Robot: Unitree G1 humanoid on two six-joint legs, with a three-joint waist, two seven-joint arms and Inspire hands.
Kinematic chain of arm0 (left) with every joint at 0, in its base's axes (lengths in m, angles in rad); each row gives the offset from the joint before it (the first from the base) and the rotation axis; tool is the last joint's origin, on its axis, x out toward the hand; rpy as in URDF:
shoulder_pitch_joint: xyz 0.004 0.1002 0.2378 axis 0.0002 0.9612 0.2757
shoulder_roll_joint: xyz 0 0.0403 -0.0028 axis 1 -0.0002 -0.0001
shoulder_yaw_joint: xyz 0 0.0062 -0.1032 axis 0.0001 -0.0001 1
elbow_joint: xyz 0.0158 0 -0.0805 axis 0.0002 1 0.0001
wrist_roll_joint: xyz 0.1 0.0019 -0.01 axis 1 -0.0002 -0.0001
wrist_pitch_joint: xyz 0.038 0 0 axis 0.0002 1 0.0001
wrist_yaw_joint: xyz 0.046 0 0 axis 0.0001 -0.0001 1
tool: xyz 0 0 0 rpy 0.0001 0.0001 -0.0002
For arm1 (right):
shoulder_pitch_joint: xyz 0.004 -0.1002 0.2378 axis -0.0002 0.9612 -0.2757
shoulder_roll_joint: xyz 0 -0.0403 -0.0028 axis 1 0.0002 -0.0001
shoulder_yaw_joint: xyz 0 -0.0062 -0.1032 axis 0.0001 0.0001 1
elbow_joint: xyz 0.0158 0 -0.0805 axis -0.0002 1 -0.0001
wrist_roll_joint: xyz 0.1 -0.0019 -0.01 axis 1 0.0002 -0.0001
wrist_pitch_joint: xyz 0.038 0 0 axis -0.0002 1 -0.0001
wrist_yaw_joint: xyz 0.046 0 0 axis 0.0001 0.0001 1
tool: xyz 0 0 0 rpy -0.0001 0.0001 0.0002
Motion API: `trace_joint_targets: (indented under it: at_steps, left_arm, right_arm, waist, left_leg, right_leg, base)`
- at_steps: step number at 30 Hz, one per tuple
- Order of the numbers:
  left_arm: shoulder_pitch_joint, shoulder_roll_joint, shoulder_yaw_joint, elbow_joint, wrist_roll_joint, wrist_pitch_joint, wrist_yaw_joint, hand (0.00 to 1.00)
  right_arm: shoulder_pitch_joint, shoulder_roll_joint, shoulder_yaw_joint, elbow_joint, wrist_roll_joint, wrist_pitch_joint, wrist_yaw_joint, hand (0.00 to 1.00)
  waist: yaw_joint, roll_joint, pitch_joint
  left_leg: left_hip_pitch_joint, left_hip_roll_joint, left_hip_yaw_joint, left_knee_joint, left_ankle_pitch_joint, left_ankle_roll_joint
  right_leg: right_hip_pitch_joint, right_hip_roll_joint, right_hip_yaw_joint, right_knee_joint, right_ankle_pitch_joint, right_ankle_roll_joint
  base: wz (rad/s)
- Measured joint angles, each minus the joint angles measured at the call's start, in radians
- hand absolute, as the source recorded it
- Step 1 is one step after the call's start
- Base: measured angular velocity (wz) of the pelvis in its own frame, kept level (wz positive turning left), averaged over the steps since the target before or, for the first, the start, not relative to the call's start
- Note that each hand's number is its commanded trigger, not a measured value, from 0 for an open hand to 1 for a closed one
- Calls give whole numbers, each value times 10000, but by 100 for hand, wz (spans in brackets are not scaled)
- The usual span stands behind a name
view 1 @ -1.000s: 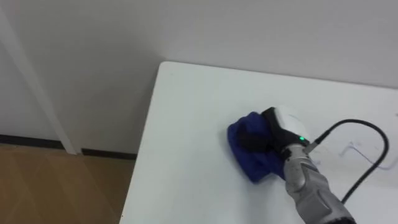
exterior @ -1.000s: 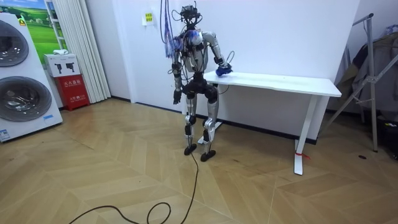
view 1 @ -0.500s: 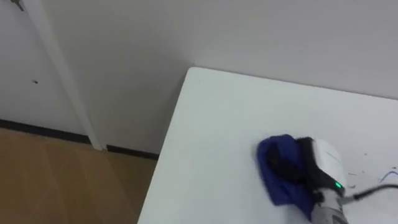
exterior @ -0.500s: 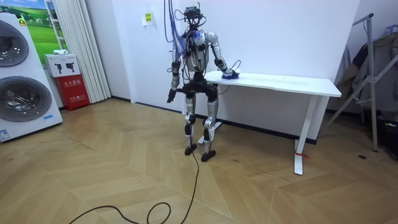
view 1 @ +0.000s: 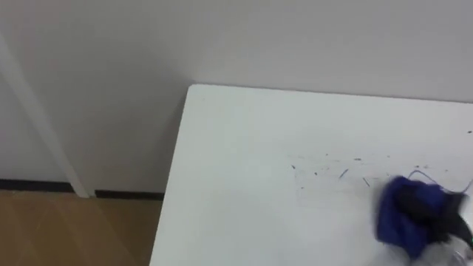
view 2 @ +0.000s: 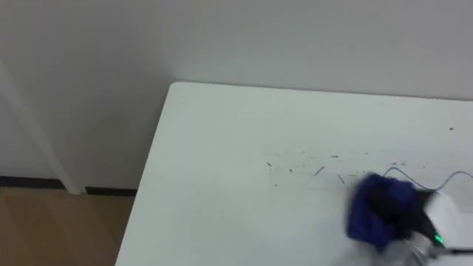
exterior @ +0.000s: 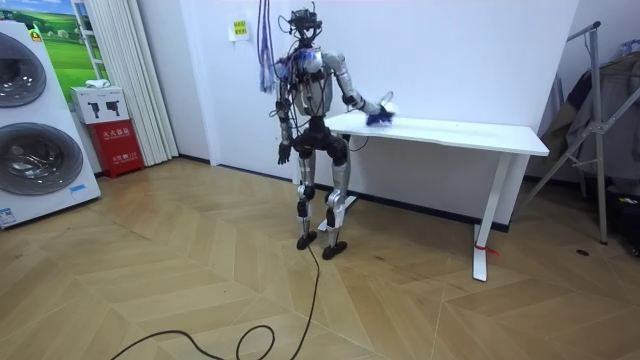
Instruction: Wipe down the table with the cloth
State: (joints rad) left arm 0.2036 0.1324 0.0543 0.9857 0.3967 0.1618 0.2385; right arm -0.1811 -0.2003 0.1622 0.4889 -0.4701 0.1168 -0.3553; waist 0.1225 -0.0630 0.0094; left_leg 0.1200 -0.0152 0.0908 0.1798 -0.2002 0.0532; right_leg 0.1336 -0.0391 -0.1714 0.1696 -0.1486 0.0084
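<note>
**Blue cloth under the right robot hand on the white counter**

The robot stands at the end of a long white counter (view 2: 214, 192) that runs along a pale wall, at the room view's left end of it. Its upper body is turned toward the counter top and its right arm reaches out over the surface.

The blue cloth (view 2: 373, 210) lies bunched on the counter, well in from the near corner and toward the robot's right. The right robot hand (view 2: 443, 220) sits on it from the lower right, its dark fingers (view 2: 405, 209) curled into the folds and holding the cloth against the top. A small green light shows on the pale back of the hand.

Thin dark scribbled marks (view 2: 319, 170) are scattered across the counter to the left of the cloth and beyond it, toward the wall. The nearest of them lie close to the cloth's edge. The strip of counter between the marks and the corner is plain white.

The left robot hand (exterior: 284, 153) hangs beside the hip, away from the counter, and its fingers are open.

On the room view's left stand two front-loading washing machines (exterior: 30, 150). What is in their drums cannot be told. A red box (exterior: 118, 145) stands beside them on the wooden floor (exterior: 200, 280).
</note>
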Motion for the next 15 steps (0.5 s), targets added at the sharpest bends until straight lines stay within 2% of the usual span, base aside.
trace_joint_targets:
  at_steps: [1, 3, 4, 6, 8, 9, 10, 12, 13, 15]
  left_arm:
    - [6, 2, -34, -106, -2, -1, -44, 0]
    - [133, 3, -200, -250, -19, 29, -55, 0]
    - [233, 6, -198, -245, -20, 69, -56, 0]
    - [816, 62, -147, -261, -144, 239, -58, 0]
    - [1223, 59, 120, -504, -121, 306, -96, 0]
    - [1335, 61, 236, -518, -106, 307, -111, 0]
    - [1423, 61, 297, -509, -105, 304, -109, 0]
    - [1539, 111, 792, -457, -94, 214, -102, 0]
    - [1549, 148, 914, -441, -104, 160, -95, 0]
    - [1554, 271, 1238, -408, -105, -72, -46, 0]
  right_arm:
    - [-385, 56, 238, 38, -171, -115, 173, 100]
    - [-1459, 74, 655, 273, -356, -424, 728, 100]
    - [-1589, 73, 658, 403, -329, -471, 781, 100]
    - [-1561, 21, 605, 1372, -241, -562, 784, 100]
    - [-925, -33, 296, 2372, -236, -591, 741, 100]
    - [-243, -122, 6, 3090, 6, -1029, 359, 100]
    - [126, -166, -323, 2994, 71, -1328, 70, 100]
    - [969, -624, -1273, 3462, 223, -1923, -519, 100]
    - [1114, -690, -1551, 3627, 331, -1979, -618, 100]
    - [1716, -1016, -2659, 4108, 640, -2144, -982, 100]
  waist:
    - [103, -36, 5]
    - [561, -77, 21]
    - [600, -92, 17]
    - [612, -186, -10]
    - [591, -266, -18]
    - [504, -280, -17]
    - [355, -287, -36]
    - [107, -301, -91]
    - [31, -317, -104]
    - [-333, -329, -150]
  left_leg:
    - [-53, 14, -54, 17, 12, -20]
    - [-83, 17, -430, 6, 83, -76]
    - [-80, 13, -548, 8, 121, -77]
    - [2, -22, -896, -28, 125, -76]
    - [12, -41, -1027, -20, 127, -72]
    - [20, -80, -1026, 10, 129, -70]
    - [44, -132, -1006, 18, 135, -63]
    - [250, -234, -919, 5, 137, -59]
    - [300, -254, -927, -4, 137, -59]
    - [424, -322, -866, -14, 123, -38]
  right_leg:
    - [-64, 23, -22, -23, 6, -10]
    - [-22, 46, -317, -54, 6, -11]
    - [36, 42, -425, -69, 6, -11]
    - [337, 25, -678, -212, 1, -3]
    - [463, -51, -788, -216, -2, 3]
    - [551, -102, -811, -231, -21, 34]
    - [635, -144, -788, -256, -41, 64]
    - [927, -251, -768, -349, -71, 112]
    - [981, -268, -780, -342, -71, 112]
    - [1121, -324, -744, -334, -100, 159]
  base:
    - [28]
    - [48]
    - [64]
    - [68]
    - [61]
    - [61]
    - [46]
    - [8]
    - [-7]
    - [0]
